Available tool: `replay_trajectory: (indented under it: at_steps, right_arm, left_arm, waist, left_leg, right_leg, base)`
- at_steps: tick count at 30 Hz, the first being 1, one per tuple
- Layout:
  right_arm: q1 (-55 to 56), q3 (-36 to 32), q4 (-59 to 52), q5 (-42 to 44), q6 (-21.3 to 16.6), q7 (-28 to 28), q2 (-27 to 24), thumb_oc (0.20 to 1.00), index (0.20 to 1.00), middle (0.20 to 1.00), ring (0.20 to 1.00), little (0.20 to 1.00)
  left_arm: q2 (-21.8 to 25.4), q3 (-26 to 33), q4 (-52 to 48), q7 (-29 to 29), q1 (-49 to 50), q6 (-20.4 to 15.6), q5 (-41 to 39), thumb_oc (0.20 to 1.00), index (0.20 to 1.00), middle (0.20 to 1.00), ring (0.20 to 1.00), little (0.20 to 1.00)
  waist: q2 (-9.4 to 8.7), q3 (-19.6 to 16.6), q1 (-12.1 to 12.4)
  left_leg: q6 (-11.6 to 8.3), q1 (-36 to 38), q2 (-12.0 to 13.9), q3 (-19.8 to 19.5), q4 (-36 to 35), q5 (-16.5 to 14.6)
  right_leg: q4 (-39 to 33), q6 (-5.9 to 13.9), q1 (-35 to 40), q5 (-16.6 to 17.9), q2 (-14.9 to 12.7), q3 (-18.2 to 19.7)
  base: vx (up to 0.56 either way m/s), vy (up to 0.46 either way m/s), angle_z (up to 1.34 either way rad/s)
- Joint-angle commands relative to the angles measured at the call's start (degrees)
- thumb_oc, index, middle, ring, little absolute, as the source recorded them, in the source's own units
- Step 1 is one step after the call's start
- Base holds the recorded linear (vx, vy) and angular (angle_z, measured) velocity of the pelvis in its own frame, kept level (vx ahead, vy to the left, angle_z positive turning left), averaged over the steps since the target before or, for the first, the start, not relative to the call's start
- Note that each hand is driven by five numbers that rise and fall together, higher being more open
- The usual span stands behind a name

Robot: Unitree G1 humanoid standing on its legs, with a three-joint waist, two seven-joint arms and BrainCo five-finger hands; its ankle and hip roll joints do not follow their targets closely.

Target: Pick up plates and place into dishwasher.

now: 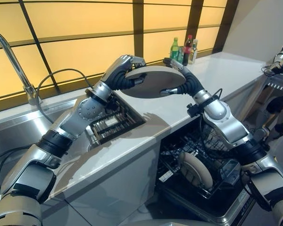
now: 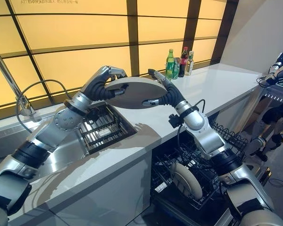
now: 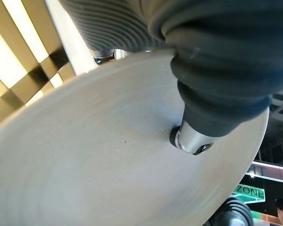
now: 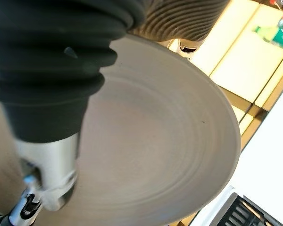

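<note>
A round grey plate hangs tilted in the air above the white counter, between both hands. My left hand grips its left rim, fingers over the top and thumb pressed on the underside. My right hand is open around the right rim, fingers on top and thumb beneath. The plate's underside shows close in both wrist views. Below the counter the dishwasher's lower rack is pulled out, with another plate standing in it.
A dark dish rack sits over the steel sink, with a tap at far left. Bottles stand at the counter's back by the window. Another robot is at the far right beyond the counter's end.
</note>
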Motion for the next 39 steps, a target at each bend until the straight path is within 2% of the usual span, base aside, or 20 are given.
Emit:
replay_trajectory:
  at_steps: [1, 3, 4, 5, 9, 16, 22, 25, 31, 35, 39]
  right_arm:
    - [-11.81, 2.50, 3.33, 4.43, -0.92, 2.00, 1.64, 0.200, 0.200, 0.200, 0.200, 0.200]
    - [-12.05, 2.46, 4.43, 4.32, -1.29, 2.06, 1.89, 0.200, 0.200, 0.200, 0.200, 0.200]
    - [-12.01, 2.35, 4.68, 3.95, -1.49, 2.06, 1.82, 0.200, 0.200, 0.200, 0.200, 0.200]
    - [-11.81, 2.17, 4.80, 3.47, -1.57, 1.93, 1.64, 0.200, 0.200, 0.200, 0.200, 0.200]
    - [-9.86, 0.36, 4.20, 1.61, -1.54, 1.41, -0.20, 0.200, 0.200, 0.200, 0.200, 0.200]
    - [-1.76, -4.91, 1.83, -5.93, -1.78, 0.73, -6.71, 0.200, 0.200, 0.200, 0.200, 0.200]
    - [9.72, -13.07, 0.55, -12.44, -1.39, -1.14, -12.84, 0.200, 0.200, 0.200, 0.200, 0.200]
    - [15.99, -18.31, 1.11, -16.15, -1.93, -2.68, -14.94, 0.200, 0.200, 0.200, 0.200, 0.200]
    - [27.47, -28.06, 2.05, -22.34, -1.19, -5.36, -18.23, 0.200, 0.200, 0.200, 0.200, 0.200]
    - [32.02, -30.78, 3.89, -25.52, 0.28, -7.89, -18.39, 0.200, 0.200, 0.200, 0.200, 0.200]
    - [31.15, -28.86, 6.56, -28.40, 3.53, -10.80, -18.35, 0.200, 0.200, 0.200, 0.200, 0.200]
  left_arm:
    - [-2.42, -1.14, -1.31, -0.04, -4.79, -2.34, -3.11, 0.200, 0.200, 0.200, 0.200, 0.200]
    - [-2.41, -1.40, -1.53, 0.03, -5.11, -1.62, -3.06, 0.200, 0.200, 0.200, 0.200, 0.200]
    - [-2.30, -1.39, -1.71, 0.18, -5.11, -1.14, -2.99, 0.288, 0.288, 0.288, 0.288, 0.288]
    - [-2.17, -1.23, -1.79, 0.19, -4.98, -0.70, -3.05, 1.000, 1.000, 1.000, 1.000, 1.000]
    - [-1.11, 0.25, -2.49, -0.38, -3.37, 0.06, -1.93, 1.000, 1.000, 1.000, 1.000, 1.000]
    - [3.63, 4.44, -4.27, -1.62, 1.91, 0.34, -0.85, 1.000, 1.000, 1.000, 1.000, 1.000]
    - [7.76, 12.15, -7.43, -3.21, 12.26, -1.02, -2.33, 1.000, 1.000, 1.000, 1.000, 1.000]
    - [7.54, 16.48, -9.51, -3.11, 18.38, -1.79, -2.46, 1.000, 1.000, 1.000, 1.000, 1.000]
    - [6.37, 23.71, -12.98, -3.14, 29.19, -0.21, -3.71, 1.000, 1.000, 1.000, 1.000, 1.000]
    - [4.22, 26.08, -14.70, -4.40, 33.33, 1.08, -7.93, 1.000, 1.000, 1.000, 1.000, 1.000]
    - [2.90, 24.95, -17.35, -6.63, 33.68, 2.42, -10.67, 1.000, 1.000, 1.000, 1.000, 1.000]
  waist:
    - [-0.53, 1.48, 2.79]
    - [-0.55, 1.35, 2.89]
    - [-0.55, 1.29, 2.92]
    - [-0.55, 1.22, 2.90]
    - [-0.58, 1.36, 2.64]
    - [-0.70, 1.66, 1.60]
    - [-0.86, 2.41, 0.52]
    - [-1.00, 3.00, 0.18]
    - [-1.33, 4.51, -0.45]
    - [-1.64, 6.09, -0.42]
    - [-1.58, 8.14, 0.19]
  left_leg:
    - [0.29, 3.17, -3.12, 0.26, 0.53, -9.64]
    - [0.27, 3.17, -3.10, 0.19, 0.53, -9.67]
    - [0.29, 3.17, -3.10, 0.19, 0.53, -9.68]
    - [0.31, 3.17, -3.08, 0.22, 0.53, -9.69]
    - [0.36, 3.17, -3.03, 0.36, 0.53, -9.71]
    - [0.63, 3.26, -2.92, 1.17, 0.53, -10.01]
    - [0.88, 3.40, -2.77, 2.21, 0.53, -10.36]
    - [0.93, 3.55, -2.63, 2.71, 0.53, -10.49]
    - [1.01, 3.37, -2.30, 3.44, 0.53, -10.58]
    - [1.01, 2.86, -2.07, 3.57, 0.53, -10.46]
    - [0.87, 1.65, -1.76, 3.42, 0.53, -10.14]
  right_leg:
    - [0.49, 4.26, 0.91, -5.10, -1.78, 0.17]
    - [0.49, 4.31, 0.91, -5.07, -1.83, 0.12]
    - [0.49, 4.33, 0.92, -5.07, -1.85, 0.11]
    - [0.49, 4.35, 0.90, -5.05, -1.85, 0.14]
    - [0.49, 4.42, 0.76, -4.97, -1.78, 0.40]
    - [0.49, 4.72, 0.31, -4.84, -1.66, 1.37]
    - [0.49, 5.02, -0.29, -4.53, -1.46, 2.58]
    - [0.49, 5.25, -0.43, -4.41, -1.39, 3.00]
    - [0.49, 5.66, -1.07, -4.15, -1.30, 3.59]
    - [0.49, 5.79, -1.68, -3.94, -1.26, 3.91]
    - [0.49, 5.73, -2.75, -3.72, -1.26, 3.90]
  base:
    - [0.00, 0.000, 0.00]
    - [0.02, -0.006, 0.00]
    - [0.03, -0.014, -0.01]
    - [0.03, -0.018, 0.00]
    - [0.00, 0.000, 0.00]
    - [0.01, -0.012, 0.00]
    - [0.01, -0.036, -0.07]
    - [0.01, -0.033, -0.14]
    - [-0.01, -0.038, -0.04]
    - [-0.01, -0.054, -0.10]
    - [-0.08, -0.060, -0.06]
